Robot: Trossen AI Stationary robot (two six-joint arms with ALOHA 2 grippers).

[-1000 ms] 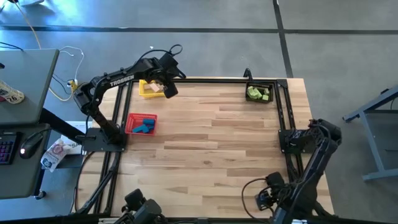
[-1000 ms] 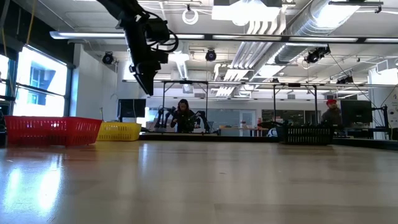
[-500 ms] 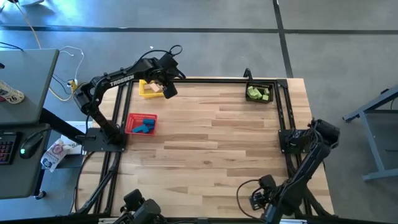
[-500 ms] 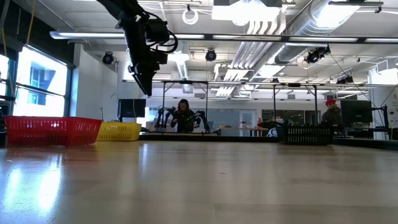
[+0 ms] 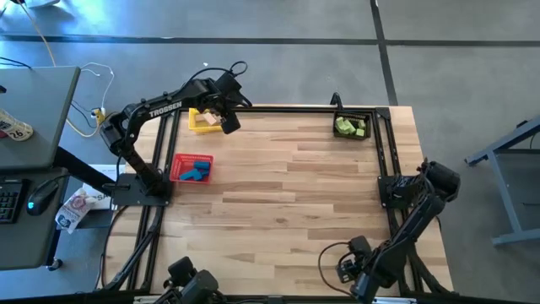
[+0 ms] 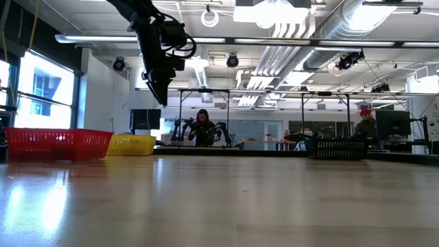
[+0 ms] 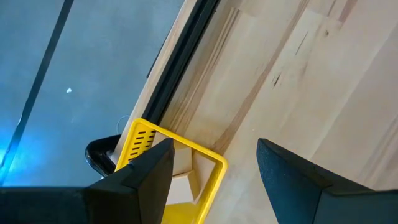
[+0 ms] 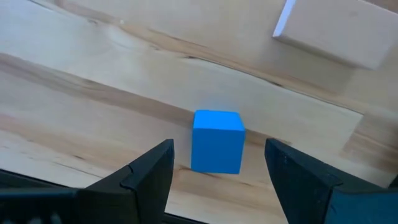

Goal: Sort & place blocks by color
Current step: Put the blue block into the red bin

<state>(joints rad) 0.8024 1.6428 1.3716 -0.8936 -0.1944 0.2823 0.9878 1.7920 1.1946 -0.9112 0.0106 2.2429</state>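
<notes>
A blue cube (image 8: 217, 139) stands on its bottom face on the wood, between the open fingers of my right gripper (image 8: 219, 149), which do not touch it. In the high view that gripper (image 5: 348, 270) hangs low at the table's near edge, right of centre, and hides the cube. My left gripper (image 5: 228, 119) is open and empty, raised above the yellow basket (image 7: 208, 163), where tan blocks (image 7: 181, 184) lie. Blue blocks (image 5: 195, 173) lie in the red basket (image 5: 180, 159). Green blocks (image 5: 348, 127) lie in the black basket (image 5: 368, 136).
The three baskets stand along the table's left and far sides: red (image 6: 55, 144), yellow (image 6: 132, 144), black (image 6: 341, 149). A pale flat object (image 8: 333, 31) lies beyond the blue cube. A black frame (image 5: 384, 160) borders the table. People sit in the room behind.
My right arm has lowered its gripper toward the table top. My left arm has stayed over the yellow basket.
</notes>
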